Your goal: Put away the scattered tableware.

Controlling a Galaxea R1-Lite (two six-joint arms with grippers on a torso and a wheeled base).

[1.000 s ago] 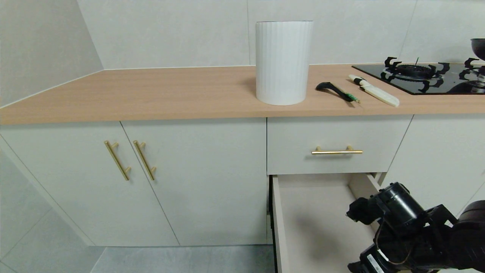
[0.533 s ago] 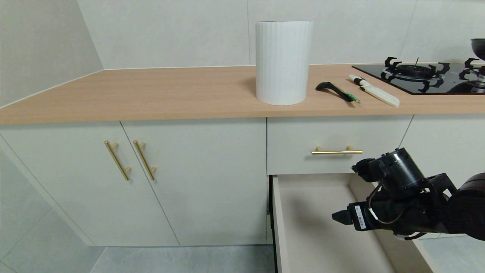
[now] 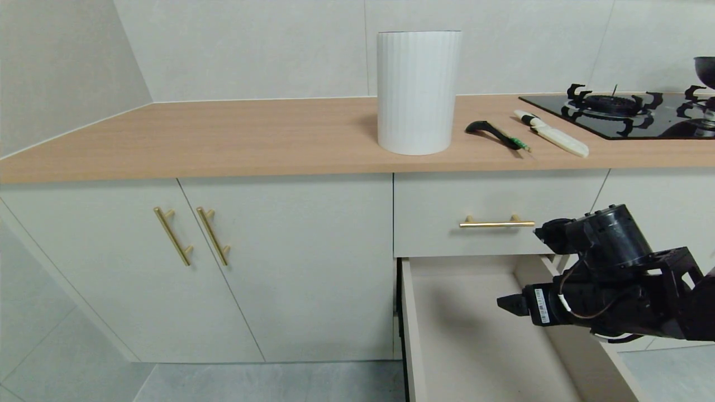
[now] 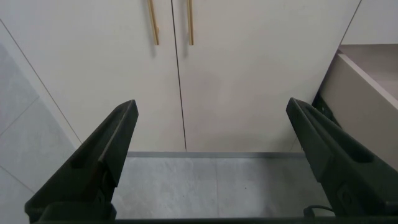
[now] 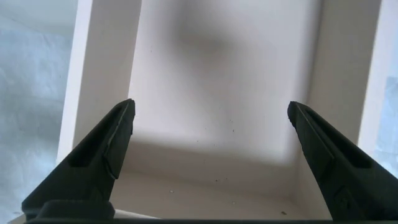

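Observation:
A black spoon with a green tip (image 3: 495, 133) and a white knife (image 3: 551, 134) lie on the wooden countertop (image 3: 223, 137), right of a tall white ribbed container (image 3: 416, 92). Below them the lower drawer (image 3: 406, 324) stands pulled out with nothing inside. My right gripper (image 3: 509, 305) hovers above the drawer's right side, open, holding nothing; in the right wrist view the right gripper (image 5: 210, 112) looks down at the bare drawer floor (image 5: 93, 74). My left gripper (image 4: 211, 109) is open, low down, facing the cabinet doors (image 4: 180, 74), with the drawer's side (image 4: 367, 81) beside it.
A black gas hob (image 3: 625, 111) sits at the counter's right end. The upper drawer (image 3: 497, 223) with its brass handle is closed. Two cabinet doors with brass handles (image 3: 190, 234) are to the left. Grey tiled floor (image 3: 268, 382) lies below.
My right arm has risen from low over the drawer's front and shifted right; the gripper now points left above the drawer. The tableware has not moved.

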